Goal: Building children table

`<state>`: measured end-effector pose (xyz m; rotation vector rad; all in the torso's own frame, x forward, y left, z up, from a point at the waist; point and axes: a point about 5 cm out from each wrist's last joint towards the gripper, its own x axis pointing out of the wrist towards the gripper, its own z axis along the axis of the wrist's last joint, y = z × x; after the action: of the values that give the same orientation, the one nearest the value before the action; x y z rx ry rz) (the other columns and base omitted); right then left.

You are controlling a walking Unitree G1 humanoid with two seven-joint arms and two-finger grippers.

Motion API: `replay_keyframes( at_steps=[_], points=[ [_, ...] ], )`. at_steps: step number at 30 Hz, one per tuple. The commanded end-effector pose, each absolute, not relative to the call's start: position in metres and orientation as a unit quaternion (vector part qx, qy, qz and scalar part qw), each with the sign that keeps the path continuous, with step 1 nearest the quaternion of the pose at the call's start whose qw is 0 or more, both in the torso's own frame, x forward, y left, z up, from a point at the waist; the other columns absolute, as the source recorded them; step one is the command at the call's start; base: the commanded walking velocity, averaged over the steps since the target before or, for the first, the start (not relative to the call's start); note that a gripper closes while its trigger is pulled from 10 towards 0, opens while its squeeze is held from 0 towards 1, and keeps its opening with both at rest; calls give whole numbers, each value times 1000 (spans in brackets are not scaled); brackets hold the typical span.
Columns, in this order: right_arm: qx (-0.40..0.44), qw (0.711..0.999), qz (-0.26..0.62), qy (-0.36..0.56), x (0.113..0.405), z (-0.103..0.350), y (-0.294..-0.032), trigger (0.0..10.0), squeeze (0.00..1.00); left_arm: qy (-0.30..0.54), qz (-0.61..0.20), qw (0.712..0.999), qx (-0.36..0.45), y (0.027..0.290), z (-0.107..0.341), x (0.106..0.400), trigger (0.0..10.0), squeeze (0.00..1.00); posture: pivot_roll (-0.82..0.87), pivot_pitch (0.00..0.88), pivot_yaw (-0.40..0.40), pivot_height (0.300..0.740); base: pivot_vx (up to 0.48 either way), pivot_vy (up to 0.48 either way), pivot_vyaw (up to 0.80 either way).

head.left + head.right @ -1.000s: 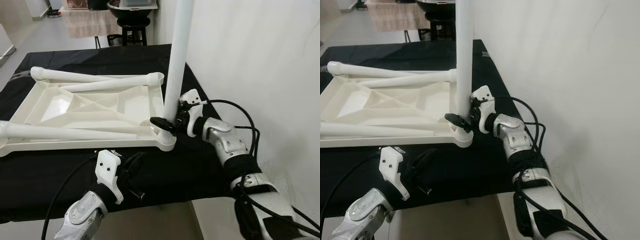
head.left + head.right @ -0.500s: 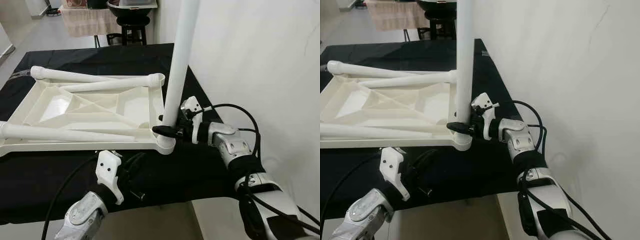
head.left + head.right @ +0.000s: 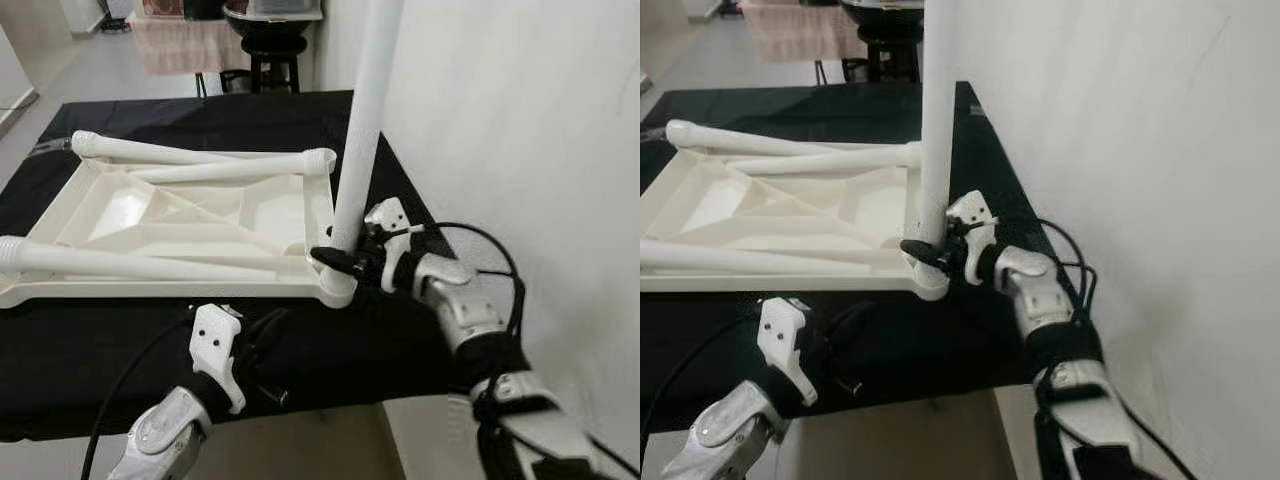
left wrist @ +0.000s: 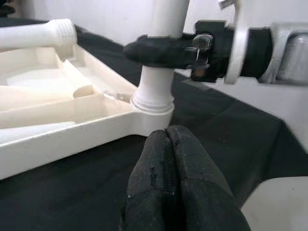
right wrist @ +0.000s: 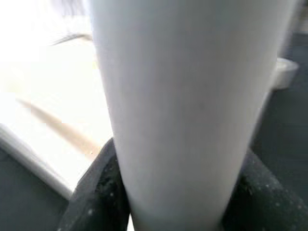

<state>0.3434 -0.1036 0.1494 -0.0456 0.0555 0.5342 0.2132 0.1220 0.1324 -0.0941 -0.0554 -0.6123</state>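
Left eye view: black-draped table [image 3: 120,330] beside white wall [image 3: 520,120], right end effector [image 3: 335,258] clamped on upright leg [image 3: 362,120], left end effector [image 4: 168,137] pressed together.

Bright, even indoor light; right wrist view soft-focused and overexposed, eye views slightly blurred.

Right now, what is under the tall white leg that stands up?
The upright leg sits in the corner socket of the upside-down tabletop. Its bottom end is hidden inside the socket. The right tool grips it just above.
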Motion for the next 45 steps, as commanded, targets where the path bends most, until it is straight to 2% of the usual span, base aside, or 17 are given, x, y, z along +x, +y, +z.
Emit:
replay_keyframes(
  at_steps=[1, 2, 6, 11, 12, 13, 14, 15, 22, 23, 25, 26, 38, 39, 40, 41, 45],
  points=[
    [-58, 971, 231, 26, 331, 149, -97, 0, 0, -17, -300, 953, -44, 127, 130, 214, 10000, 0, -11, 52, -33, 740, 0, 0, 0],
    [-75, 963, 257, 12, 329, 152, -92, 0, 0, -17, -300, 953, -44, 127, 130, 214, 10000, 0, -11, 52, -33, 740, 0, 0, 0],
    [-10, 967, 235, 94, 340, 130, -103, 0, 0, -18, -305, 951, -44, 125, 130, 215, 10000, 0, 11, 48, -52, 740, 0, 0, 0],
    [-13, 966, 240, 100, 338, 132, -100, 0, 0, -24, -291, 955, -47, 126, 131, 216, 10000, 0, 5, 53, -54, 740, 0, 0, 0],
    [-10, 967, 233, 104, 338, 132, -101, 2235, 0, -24, -292, 955, -47, 126, 131, 216, 10000, 0, 3, 53, -51, 740, 0, 0, 0],
    [-10, 967, 233, 104, 338, 132, -101, 2235, 0, -24, -292, 955, -47, 126, 131, 216, 10000, 0, 3, 53, -51, 740, 0, 0, 0],
    [-8, 969, 221, 110, 336, 133, -101, 10000, 0, -23, -292, 955, -47, 126, 131, 216, 10000, 0, 3, 53, -51, 740, 0, 0, 0],
    [-3, 967, 231, 105, 336, 136, -101, 10000, 1000, -23, -295, 954, -47, 125, 131, 216, 10000, 0, -1, 55, -41, 740, 0, 0, 0],
    [6, 943, 323, 78, 346, 150, -102, 10000, 1000, -22, -299, 953, -48, 123, 132, 217, 10000, 0, -3, 56, -37, 740, 0, 0, 0],
    [3, 933, 352, 75, 349, 151, -103, 10000, 675, -22, -299, 953, -48, 123, 132, 217, 10000, 0, -3, 56, -37, 740, 0, 0, 0],
    [-3, 924, 376, 73, 352, 153, -105, 10000, 675, -23, -299, 953, -49, 123, 132, 217, 10000, 0, -3, 56, -37, 740, 0, 0, 0],
    [-2, 913, 402, 72, 354, 154, -107, 10000, 0, -23, -299, 953, -49, 123, 132, 217, 10000, 0, -1, 53, -41, 740, 0, 0, 0],
    [-12, 880, 465, 96, 370, 161, -118, 10000, 0, -23, -300, 953, -47, 122, 132, 217, 10000, 0, 18, 52, -48, 740, 0, 0, 0],
    [-10, 877, 470, 99, 371, 161, -118, 9373, 0, -23, -300, 952, -47, 122, 132, 217, 10000, 0, 19, 54, -48, 740, 0, 0, 0],
    [-10, 877, 470, 99, 371, 161, -118, 9373, 0, -23, -300, 952, -47, 122, 132, 217, 10000, 0, 19, 54, -48, 740, 0, 0, 0],
    [-8, 874, 476, 101, 372, 162, -119, 0, 0, -23, -300, 952, -47, 122, 132, 217, 10000, 0, 20, 54, -49, 740, 0, 0, 0],
    [-6, 870, 483, 98, 374, 164, -122, 0, 0, -23, -300, 953, -47, 121, 132, 217, 10000, 0, 22, 56, -51, 740, 0, 0, 0]
  ],
)
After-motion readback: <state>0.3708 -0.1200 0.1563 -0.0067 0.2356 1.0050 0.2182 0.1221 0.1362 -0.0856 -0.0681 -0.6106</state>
